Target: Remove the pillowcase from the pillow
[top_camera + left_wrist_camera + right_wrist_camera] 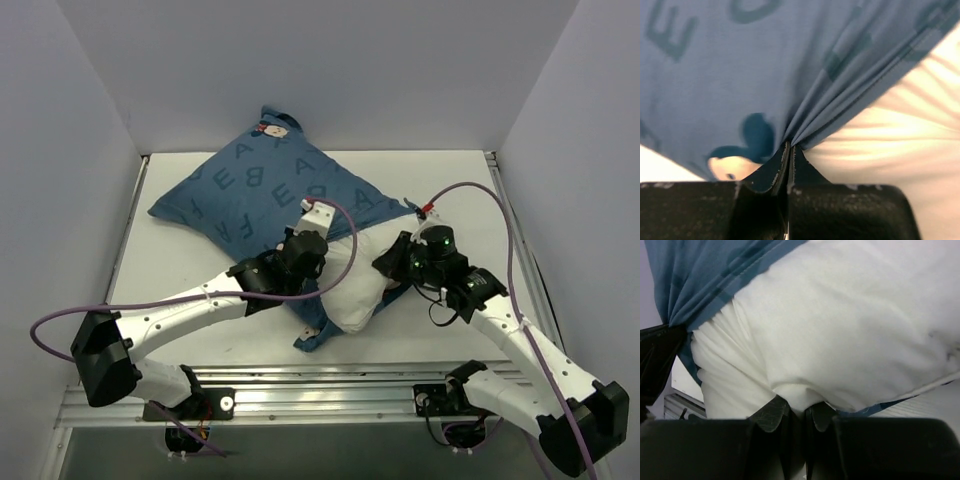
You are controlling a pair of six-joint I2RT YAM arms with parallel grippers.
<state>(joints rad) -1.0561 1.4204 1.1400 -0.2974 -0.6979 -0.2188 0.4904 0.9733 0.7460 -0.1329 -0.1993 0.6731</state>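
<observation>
The dark-blue lettered pillowcase (270, 190) lies diagonally across the table, its open end toward the arms. The white pillow (355, 285) bulges out of that open end. My left gripper (300, 243) is shut on a gathered fold of the pillowcase (790, 75) near the opening; blue folds fan out from its tips (789, 146), with bare pillow (890, 140) beside them. My right gripper (392, 262) is shut on a pinch of the pillow (840, 325) at its exposed end, white cloth squeezed between the fingertips (799, 407). The pillowcase's edge (700, 275) shows in the upper left of the right wrist view.
White walls close in the table on the left, back and right. A metal rail (300, 385) runs along the near edge by the arm bases. Purple cables (490, 200) loop above both arms.
</observation>
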